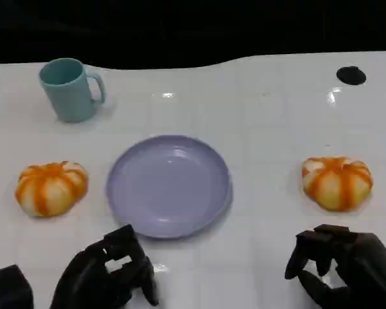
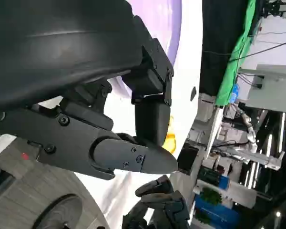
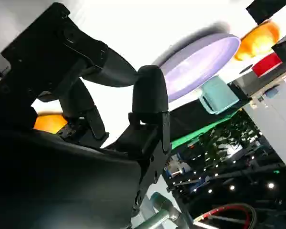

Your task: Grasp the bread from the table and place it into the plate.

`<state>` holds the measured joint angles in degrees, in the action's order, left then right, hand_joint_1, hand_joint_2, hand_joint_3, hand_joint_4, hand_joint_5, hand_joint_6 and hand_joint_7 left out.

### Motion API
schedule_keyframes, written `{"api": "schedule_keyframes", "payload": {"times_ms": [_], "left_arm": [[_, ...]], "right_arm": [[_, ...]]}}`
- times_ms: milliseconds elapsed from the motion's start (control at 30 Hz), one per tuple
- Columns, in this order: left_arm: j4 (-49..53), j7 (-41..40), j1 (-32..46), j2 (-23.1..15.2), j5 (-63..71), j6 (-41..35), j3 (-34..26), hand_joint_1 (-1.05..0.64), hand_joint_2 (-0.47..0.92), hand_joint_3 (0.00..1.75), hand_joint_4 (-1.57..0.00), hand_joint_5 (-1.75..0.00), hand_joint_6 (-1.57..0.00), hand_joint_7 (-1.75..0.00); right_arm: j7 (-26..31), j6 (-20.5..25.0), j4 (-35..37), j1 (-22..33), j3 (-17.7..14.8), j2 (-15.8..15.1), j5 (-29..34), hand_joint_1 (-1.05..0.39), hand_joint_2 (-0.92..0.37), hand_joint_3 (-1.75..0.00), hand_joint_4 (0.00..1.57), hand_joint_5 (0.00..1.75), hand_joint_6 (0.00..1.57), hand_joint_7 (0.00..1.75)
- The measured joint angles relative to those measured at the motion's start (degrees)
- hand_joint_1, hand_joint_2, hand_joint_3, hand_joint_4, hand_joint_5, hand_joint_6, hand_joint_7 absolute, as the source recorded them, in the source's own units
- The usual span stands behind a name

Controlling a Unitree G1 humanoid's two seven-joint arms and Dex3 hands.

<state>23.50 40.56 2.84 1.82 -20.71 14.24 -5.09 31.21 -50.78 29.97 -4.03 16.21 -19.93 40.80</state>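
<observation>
Two bread rolls are seen: bread at 3 o'clock [image 1: 337, 183] of plate [image 1: 169, 185], bread at 9 o'clock [image 1: 51, 187]. Neither is held. Right hand [image 1: 340, 265] sits near the 3 o'clock roll, fingers curled, nothing gripped; left hand [image 1: 109, 273] likewise curled, empty. Approach should be made from above w/ fingers opened wide. Plate holds nothing; teal mug [image 1: 71, 89] contents cannot be told.

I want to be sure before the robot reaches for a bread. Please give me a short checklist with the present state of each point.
1. Plate free to receive bread: ok.
2. Left bread and right bread lie on the table, untouched: ok.
3. Left robot hand holds nothing: ok.
4. Right robot hand holds nothing: ok.
5. Cup stands apart from the plate: ok.
6. Which bread is meant: cannot tell.
</observation>
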Motion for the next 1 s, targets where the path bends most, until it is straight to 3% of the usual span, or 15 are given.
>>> {"api": "schedule_keyframes", "payload": {"times_ms": [700,967,1000], "left_arm": [[0.36,0.0,-0.08,0.0,0.03,0.28,0.0,-0.64,0.92,0.21,-0.8,-1.75,-0.7,-1.56],[0.42,0.0,-0.11,0.0,0.03,0.28,0.0,-0.64,0.92,0.2,-0.8,-1.75,-0.7,-1.57],[0.44,0.0,-0.11,0.0,0.03,0.28,0.0,-0.64,0.92,0.2,-0.8,-1.75,-0.7,-1.57]], "right_arm": [[0.12,-0.04,0.38,-0.16,0.1,0.0,0.16,-0.16,-0.29,-1.4,0.85,1.75,0.84,1.31],[0.11,-0.26,0.7,-0.32,0.11,0.0,0.15,-0.15,-0.29,-1.41,0.83,1.74,0.84,1.27],[0.11,-0.4,0.7,-0.32,0.1,0.0,0.13,-0.15,-0.32,-1.33,0.81,1.73,0.84,1.2]]}}
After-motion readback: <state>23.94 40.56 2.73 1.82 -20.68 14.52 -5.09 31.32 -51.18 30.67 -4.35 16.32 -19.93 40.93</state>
